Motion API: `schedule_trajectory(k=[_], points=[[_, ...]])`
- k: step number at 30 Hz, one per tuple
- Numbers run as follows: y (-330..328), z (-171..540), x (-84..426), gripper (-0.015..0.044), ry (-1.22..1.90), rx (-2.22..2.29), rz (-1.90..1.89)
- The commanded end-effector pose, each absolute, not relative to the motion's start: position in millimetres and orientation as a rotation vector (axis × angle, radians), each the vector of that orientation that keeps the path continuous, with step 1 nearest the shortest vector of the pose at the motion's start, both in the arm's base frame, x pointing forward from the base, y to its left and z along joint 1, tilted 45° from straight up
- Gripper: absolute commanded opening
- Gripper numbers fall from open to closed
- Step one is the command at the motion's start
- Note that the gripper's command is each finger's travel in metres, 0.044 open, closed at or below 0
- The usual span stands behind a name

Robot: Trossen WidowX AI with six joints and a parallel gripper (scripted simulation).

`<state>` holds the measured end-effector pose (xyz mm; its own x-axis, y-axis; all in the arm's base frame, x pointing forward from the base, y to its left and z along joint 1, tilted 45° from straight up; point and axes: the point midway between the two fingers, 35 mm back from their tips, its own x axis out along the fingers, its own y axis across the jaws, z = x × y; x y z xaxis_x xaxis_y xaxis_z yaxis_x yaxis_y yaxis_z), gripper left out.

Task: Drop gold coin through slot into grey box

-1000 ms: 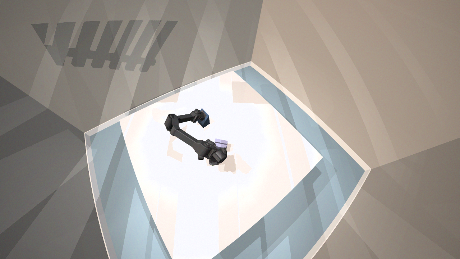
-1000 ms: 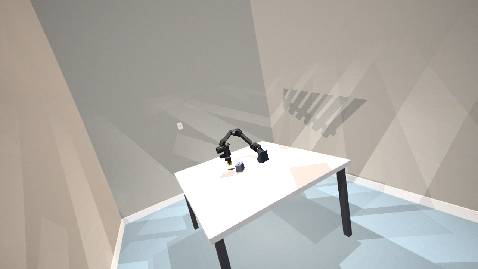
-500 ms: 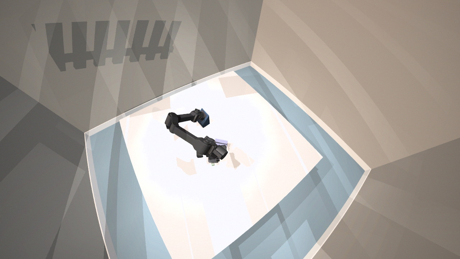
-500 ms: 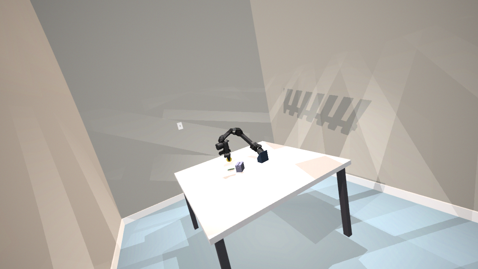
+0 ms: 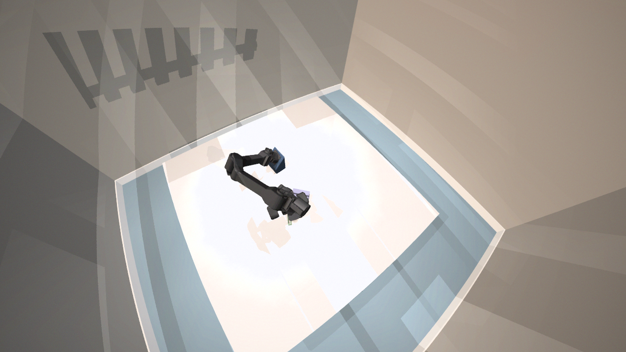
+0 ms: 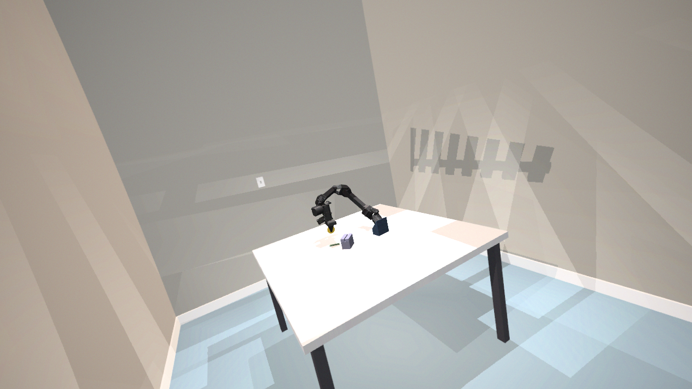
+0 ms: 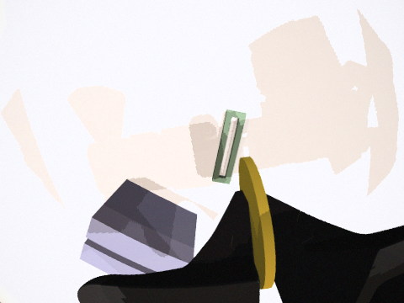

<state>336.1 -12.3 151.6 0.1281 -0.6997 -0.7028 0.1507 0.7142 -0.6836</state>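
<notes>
Pinching smooth gold disc [image 6: 333, 230] [image 7: 262, 227] — pincer [image 6: 331, 229] [image 7: 245, 198]

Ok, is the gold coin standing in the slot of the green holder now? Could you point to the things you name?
No, the gold coin [image 6: 329, 231] [image 7: 259, 227] is between the gripper's fingers, above the green holder [image 6: 334, 245] [image 7: 241, 122].

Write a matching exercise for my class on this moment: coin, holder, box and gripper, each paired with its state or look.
1. coin
2. holder
3. box
4. gripper

A. green, with no coin in its groove
B. shut on something thin
C. gold, raised above the table
D. has a slotted lid

Pairs: 1-C, 2-A, 3-D, 4-B
</notes>
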Motion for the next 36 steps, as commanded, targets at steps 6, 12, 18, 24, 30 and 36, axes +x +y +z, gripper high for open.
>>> schedule_trajectory(k=[6, 12, 18, 24, 30, 36], points=[[-11.1, 153.2, 340.2, 0.0, 1.415, -0.767, -0.455], [-10.6, 153.4, 342.2, 0.0, 1.477, -0.935, -0.31], [-10.2, 153.6, 344.2, 0.0, 1.53, -1.1, -0.157], [-9.8, 153.8, 346.0, 0.0, 1.568, -1.246, -0.016], [-9.5, 153.5, 345.9, 0.0, 1.569, -1.25, -0.011], [-0.3, 144.2, 341.3, 0.0, 1.568, -1.248, -0.006]])
